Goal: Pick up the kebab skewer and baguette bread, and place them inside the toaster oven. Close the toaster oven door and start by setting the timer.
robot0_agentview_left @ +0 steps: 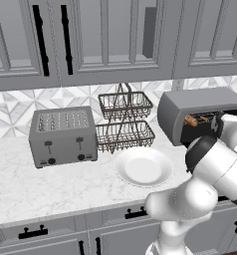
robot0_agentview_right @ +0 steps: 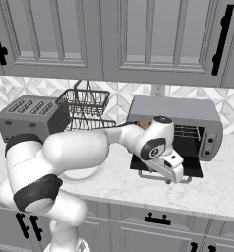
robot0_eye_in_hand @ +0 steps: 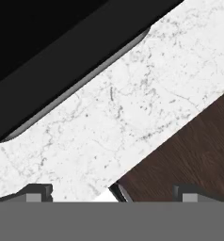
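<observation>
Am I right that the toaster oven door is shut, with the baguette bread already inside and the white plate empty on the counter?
Not quite: the toaster oven door is open, folded down flat onto the counter, as the right base view shows. The rest holds: the baguette bread lies inside the toaster oven, and the white plate sits empty on the counter.

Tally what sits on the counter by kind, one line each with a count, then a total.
Toaster oven, door down: 1
Pop-up toaster: 1
Wire basket rack, two tiers: 1
White plate: 1
Total: 4
</observation>
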